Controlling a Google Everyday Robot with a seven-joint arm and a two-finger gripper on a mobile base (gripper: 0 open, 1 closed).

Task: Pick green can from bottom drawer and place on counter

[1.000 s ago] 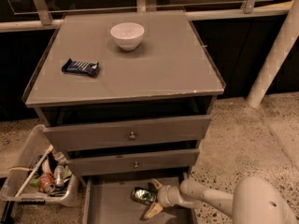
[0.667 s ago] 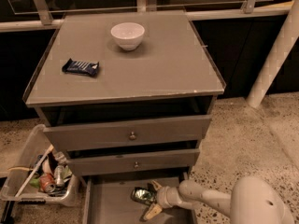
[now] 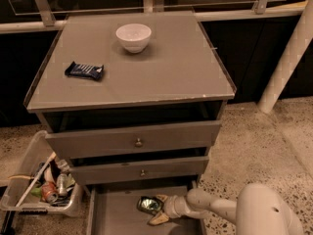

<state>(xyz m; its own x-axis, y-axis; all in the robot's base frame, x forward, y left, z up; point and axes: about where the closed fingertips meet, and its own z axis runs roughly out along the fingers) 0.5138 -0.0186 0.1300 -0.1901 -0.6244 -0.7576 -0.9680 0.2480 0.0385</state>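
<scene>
The camera looks down on a grey-brown cabinet whose flat top, the desk [image 3: 166,75], carries a white bowl [image 3: 133,36] near its far edge and a dark blue wrapper [image 3: 84,70] well apart from it, toward the left side. Under the desk two knobbed drawers are pulled part-way out, the upper drawer [image 3: 98,142] slightly above and behind the middle drawer [image 3: 107,173]. Below them the bottom drawer [image 3: 115,217] stands pulled out farthest, its flat floor showing at the lower edge of the picture. The green can [image 3: 148,204] lies inside this drawer, toward its right half, on the floor of the tray and not on the desk. The pincer [image 3: 156,210] is down in the same drawer, right at the can's right side and touching or nearly touching it; it is closing but does not yet grip the can. The pale arm [image 3: 210,208] reaches in low from the right, over the drawer's right wall, from the rounded white robot body [image 3: 269,214] at the bottom right corner. On the speckled floor [image 3: 254,146] to the left of the cabinet sits a clear bin [image 3: 29,160] that holds a red can [image 3: 49,192], a silver can [image 3: 61,182] and other small items that cannot be made out. A white post [image 3: 286,58] leans up at the right, and a pale rail [image 3: 98,23] runs behind the cabinet.
</scene>
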